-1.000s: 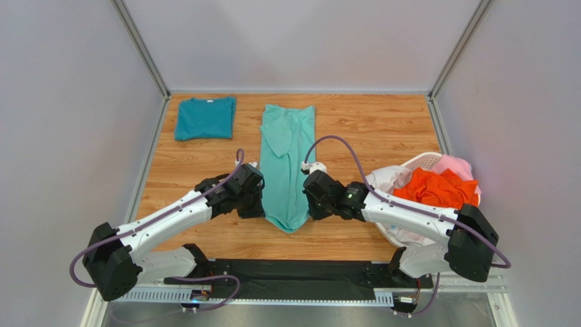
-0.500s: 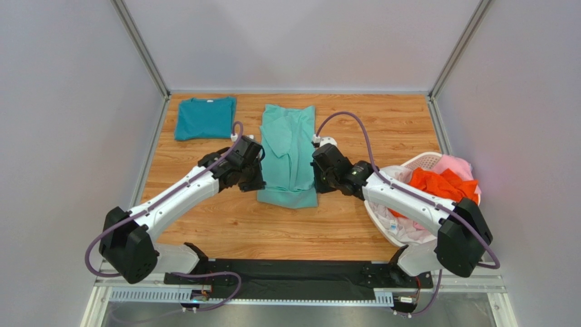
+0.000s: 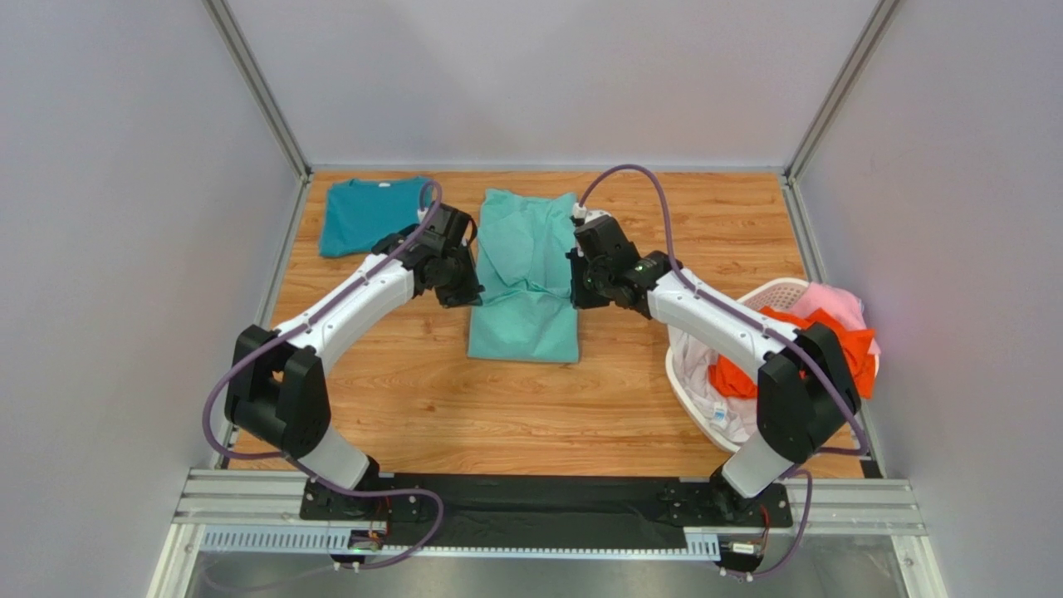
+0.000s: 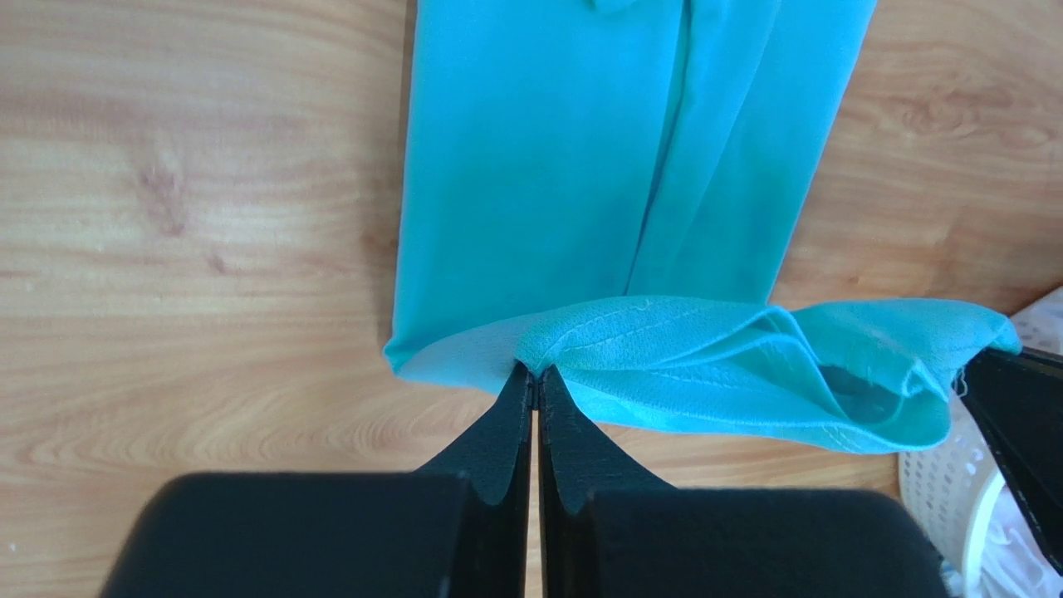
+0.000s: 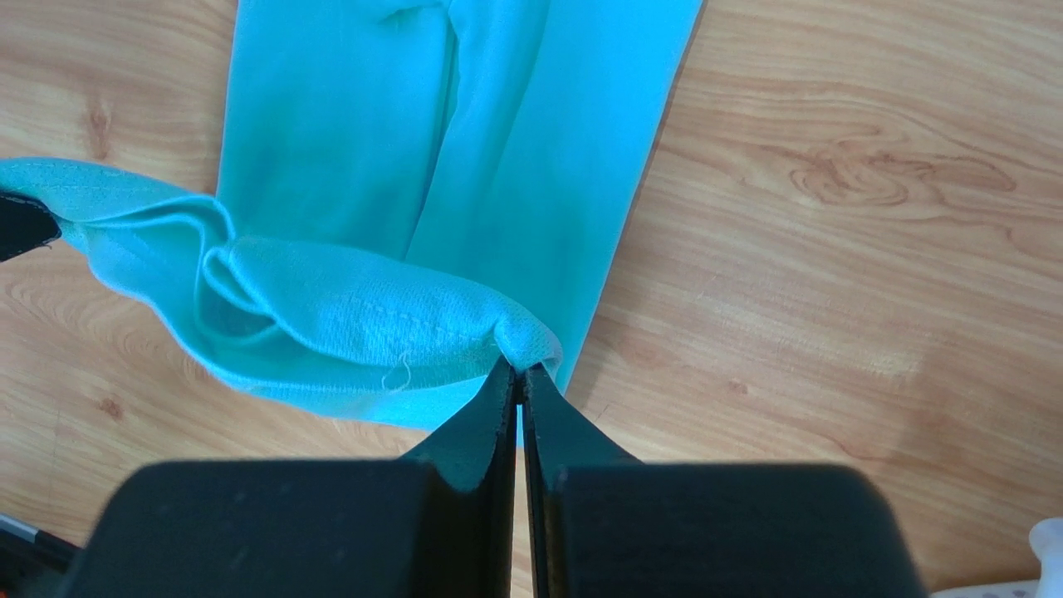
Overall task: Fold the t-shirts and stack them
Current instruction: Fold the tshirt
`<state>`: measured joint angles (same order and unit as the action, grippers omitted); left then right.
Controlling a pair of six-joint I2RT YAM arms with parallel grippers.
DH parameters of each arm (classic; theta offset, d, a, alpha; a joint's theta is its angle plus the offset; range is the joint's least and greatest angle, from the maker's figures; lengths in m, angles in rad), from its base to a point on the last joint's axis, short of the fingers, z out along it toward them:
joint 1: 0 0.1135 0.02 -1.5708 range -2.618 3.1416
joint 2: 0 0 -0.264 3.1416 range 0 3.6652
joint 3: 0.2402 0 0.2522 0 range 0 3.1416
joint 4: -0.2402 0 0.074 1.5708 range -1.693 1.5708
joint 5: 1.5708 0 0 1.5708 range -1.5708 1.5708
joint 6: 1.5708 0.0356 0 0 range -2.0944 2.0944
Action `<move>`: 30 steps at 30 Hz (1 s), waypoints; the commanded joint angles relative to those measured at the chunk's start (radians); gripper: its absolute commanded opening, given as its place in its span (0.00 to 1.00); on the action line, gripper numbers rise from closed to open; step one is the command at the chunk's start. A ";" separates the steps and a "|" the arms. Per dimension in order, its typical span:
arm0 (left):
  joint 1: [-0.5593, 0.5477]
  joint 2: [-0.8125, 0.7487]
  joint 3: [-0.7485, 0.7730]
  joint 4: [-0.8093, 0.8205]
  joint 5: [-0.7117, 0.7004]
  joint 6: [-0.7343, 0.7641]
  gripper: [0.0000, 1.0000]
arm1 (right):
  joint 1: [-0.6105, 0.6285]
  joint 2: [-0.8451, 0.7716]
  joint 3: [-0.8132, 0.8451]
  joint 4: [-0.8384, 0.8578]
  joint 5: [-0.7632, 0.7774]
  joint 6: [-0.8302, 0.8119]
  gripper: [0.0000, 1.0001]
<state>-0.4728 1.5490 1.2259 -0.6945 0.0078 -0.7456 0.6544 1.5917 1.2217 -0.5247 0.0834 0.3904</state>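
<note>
Right of the right tool (image 5: 519, 370), the basket (image 3: 780, 294) holds an orange shirt (image 3: 852, 348), a pink shirt (image 3: 834, 303) and seemingly white cloth (image 3: 711, 374). That tool and the left tool (image 4: 534, 375) each pinch the hem of the mint shirt (image 3: 525, 318), stretched between them.

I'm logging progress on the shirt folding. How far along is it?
Done: the teal shirt lies folded at the far left. In hand: the left fingers and right fingers pinch the hem of the mint shirt, doubled over its body. Left: the orange shirt, pink shirt and white cloth sit in the basket; nothing is stacked.
</note>
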 commanded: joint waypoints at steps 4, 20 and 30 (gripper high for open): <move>0.052 0.085 0.113 0.029 0.058 0.066 0.00 | -0.062 0.079 0.108 0.040 -0.056 -0.050 0.01; 0.095 0.304 0.244 0.030 0.080 0.107 0.00 | -0.137 0.292 0.251 0.042 -0.128 -0.073 0.02; 0.120 0.396 0.294 0.032 0.103 0.114 0.00 | -0.160 0.389 0.302 0.042 -0.157 -0.064 0.04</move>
<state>-0.3626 1.9289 1.4708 -0.6685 0.0849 -0.6544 0.5060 1.9648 1.4788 -0.5091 -0.0589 0.3344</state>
